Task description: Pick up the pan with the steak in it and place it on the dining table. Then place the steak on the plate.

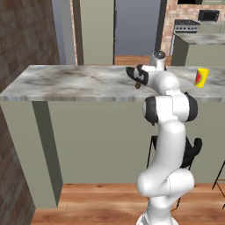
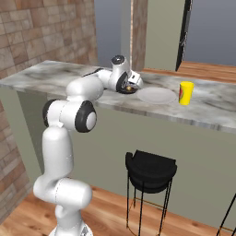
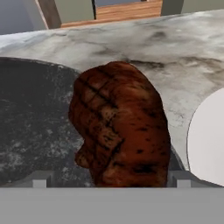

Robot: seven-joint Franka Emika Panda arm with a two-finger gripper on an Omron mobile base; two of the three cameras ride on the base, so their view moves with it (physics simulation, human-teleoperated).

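Marble dining table (image 2: 216, 103) bears plate (image 2: 156, 96) between pan (image 3: 30, 122) and yellow cup (image 2: 185, 93).

Plate (image 2: 156, 96) just beside pan (image 3: 30, 122); cup (image 2: 185, 92) beyond.

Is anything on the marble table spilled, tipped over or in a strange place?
Nothing stands out. The steak lies in the black pan on the dining table, with the plate beside the pan and the yellow cup upright past the plate. The open gripper is right at the steak. No spill shows.
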